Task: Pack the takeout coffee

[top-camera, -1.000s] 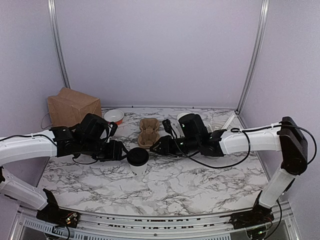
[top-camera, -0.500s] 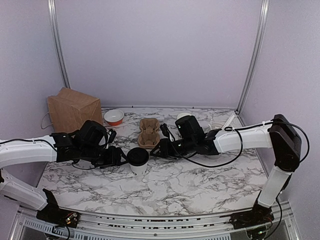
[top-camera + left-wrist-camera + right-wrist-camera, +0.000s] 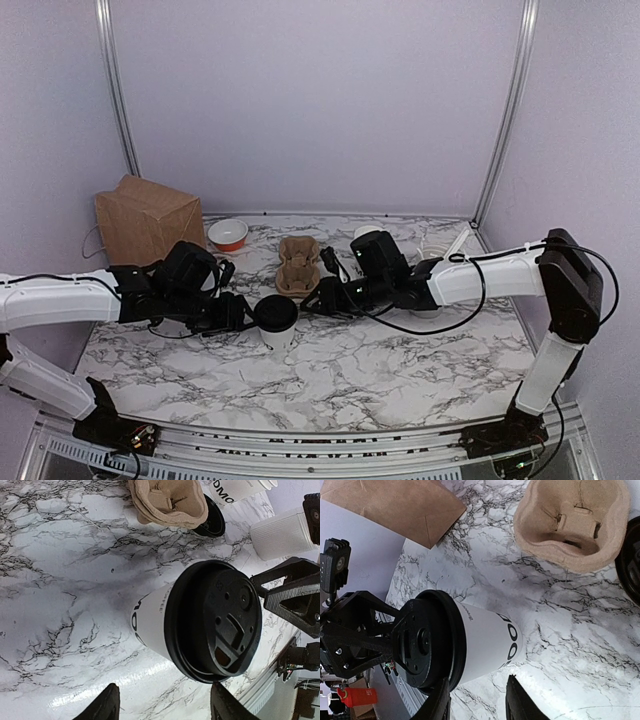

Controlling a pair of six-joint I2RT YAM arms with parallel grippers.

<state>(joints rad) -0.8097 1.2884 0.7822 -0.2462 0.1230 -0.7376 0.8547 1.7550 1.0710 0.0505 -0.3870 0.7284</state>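
The takeout coffee stands upright on the marble desk, near its middle, black lid on and dark lettering showing on its white side, with my two hands closing it in from either side. My left hand sits low just to the left of the cup, its fingers spread wide with nothing between them; in its wrist view the cup lies just ahead of the fingertips, and I cannot tell whether they touch it. My right hand is just right of the cup and a little farther back, only partly open and holding nothing, its fingers short of the cup's wall. Beyond the cup, toward the far side, lies a brown pulp cup carrier. A brown paper bag stands at the far left of the desk, with a small red bowl just to its right.
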